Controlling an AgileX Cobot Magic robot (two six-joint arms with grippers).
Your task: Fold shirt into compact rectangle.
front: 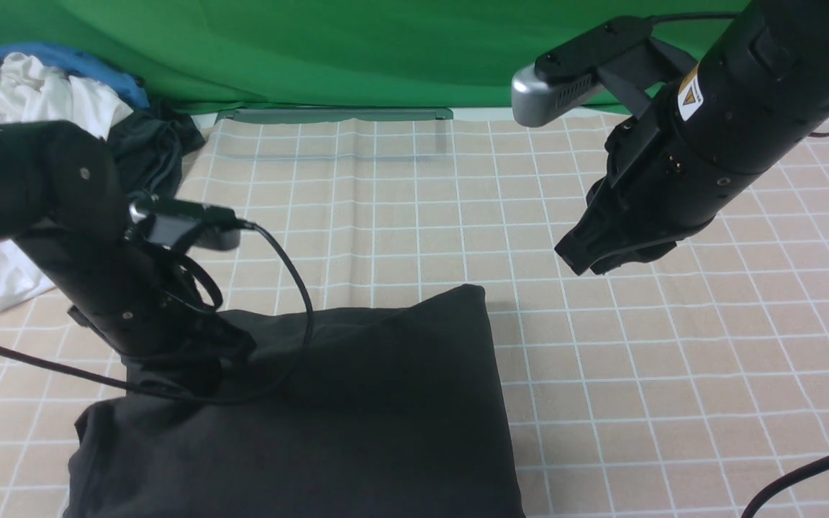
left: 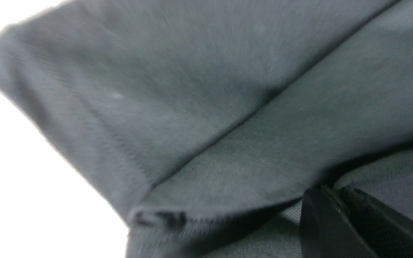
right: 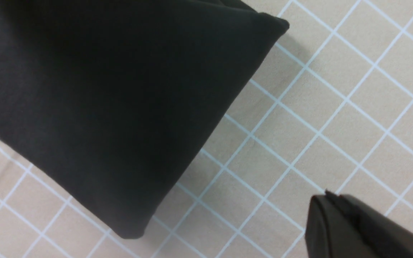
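The black shirt (front: 371,417) lies folded into a rough rectangle at the near middle of the checked cloth, and its far right corner shows in the right wrist view (right: 102,89). My left gripper (front: 198,374) is down on the shirt's far left part. In the left wrist view its tips (left: 330,188) are shut together with a fold of the shirt (left: 192,107) pinched at them. My right gripper (front: 580,265) hangs above the table to the right of the shirt, shut and empty (right: 330,195), apart from the fabric.
A white garment (front: 33,97), a blue cloth (front: 76,61) and a smaller dark garment (front: 152,151) are heaped at the far left. The left arm's cable (front: 292,280) loops over the shirt. Bare checked tablecloth (front: 673,360) extends to the right, with another cable (front: 803,475) at the near right corner.
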